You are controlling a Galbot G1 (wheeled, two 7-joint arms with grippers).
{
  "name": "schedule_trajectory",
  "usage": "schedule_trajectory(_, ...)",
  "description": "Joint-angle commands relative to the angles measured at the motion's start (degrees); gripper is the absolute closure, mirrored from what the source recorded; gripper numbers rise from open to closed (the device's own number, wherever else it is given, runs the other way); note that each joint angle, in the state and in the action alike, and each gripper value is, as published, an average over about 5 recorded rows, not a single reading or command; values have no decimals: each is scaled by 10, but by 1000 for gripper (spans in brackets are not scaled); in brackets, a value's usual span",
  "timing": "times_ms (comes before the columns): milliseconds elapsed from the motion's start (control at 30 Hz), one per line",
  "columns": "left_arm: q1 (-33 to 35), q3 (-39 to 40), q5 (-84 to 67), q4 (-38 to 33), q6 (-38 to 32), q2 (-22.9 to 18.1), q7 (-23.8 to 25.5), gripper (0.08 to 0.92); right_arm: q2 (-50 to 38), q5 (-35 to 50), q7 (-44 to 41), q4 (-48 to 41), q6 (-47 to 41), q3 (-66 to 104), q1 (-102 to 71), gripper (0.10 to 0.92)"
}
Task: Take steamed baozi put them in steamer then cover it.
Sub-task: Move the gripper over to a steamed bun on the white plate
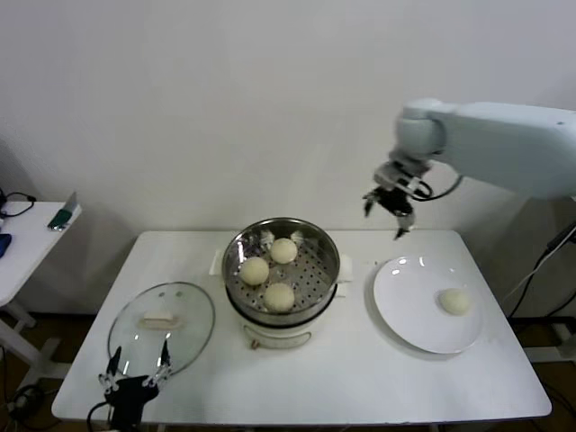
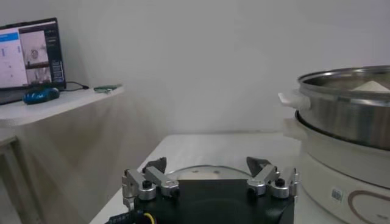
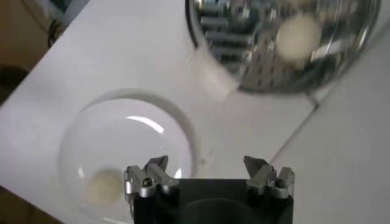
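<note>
The steamer (image 1: 281,310), a shiny steel pot on a cream base, stands mid-table with three baozi inside (image 1: 255,270) (image 1: 283,250) (image 1: 279,296). A fourth baozi (image 1: 454,301) lies on the white plate (image 1: 414,315) to its right; the right wrist view shows it too (image 3: 102,185). The glass cover (image 1: 162,326) with its cream handle lies flat left of the steamer. My right gripper (image 1: 389,212) is open and empty, high above the table between steamer and plate. My left gripper (image 1: 135,369) is open and empty, well above the table at the cover's near edge (image 2: 210,172).
A side table (image 1: 27,243) with a laptop stands to the left. The steamer's wall (image 2: 347,115) rises well to the right of the left gripper. The table's front edge is just behind the left gripper.
</note>
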Motion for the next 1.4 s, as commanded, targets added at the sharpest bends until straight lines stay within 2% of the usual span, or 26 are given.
schedule_trajectory(33, -1, 0, -1, 0, 1, 0, 0, 177, -164, -44, 16, -50, -80, -8, -93, 203)
schedule_trajectory(167, 0, 0, 1, 3, 0, 0, 1, 177, -175, -111, 36, -64, -96, 61, -180, 203)
schedule_trajectory(333, 2, 2, 3, 6, 0, -1, 3, 177, -167, -150, 64, -84, -122, 140, -268, 203)
schedule_trajectory(733, 8, 3, 13, 16, -4, -9, 1, 177, -134, -160, 92, -158, -139, 281, -407, 203)
schedule_trajectory(1233, 10, 4, 25, 16, -3, -10, 0, 177, -112, -151, 79, -193, -130, 314, -422, 204)
schedule_trajectory(1400, 11, 4, 25, 15, -3, -10, -1, 177, -105, -147, 74, -207, -125, 316, -421, 244)
